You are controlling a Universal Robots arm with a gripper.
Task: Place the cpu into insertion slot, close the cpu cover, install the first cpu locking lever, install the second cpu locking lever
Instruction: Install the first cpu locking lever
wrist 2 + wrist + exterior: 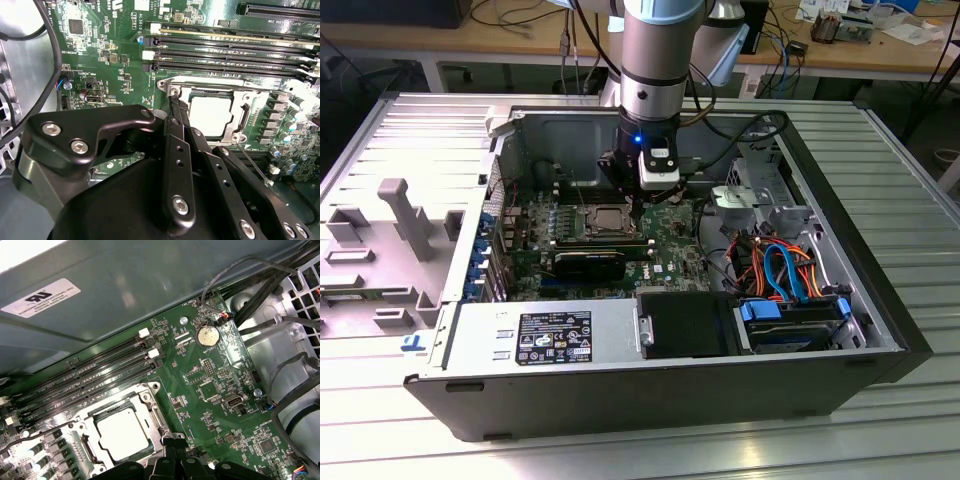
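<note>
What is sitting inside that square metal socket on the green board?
The cpu lies in the insertion slot, with the cpu cover closed around it. The contacts beneath are hidden. The gripper is at the socket's edge.

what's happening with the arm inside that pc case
A robot arm is working in an open computer case, its end effector down at the edge of the insertion slot on the green motherboard. The cpu already sits in the slot, and the cpu cover frames its metal top in both wrist views.
</note>
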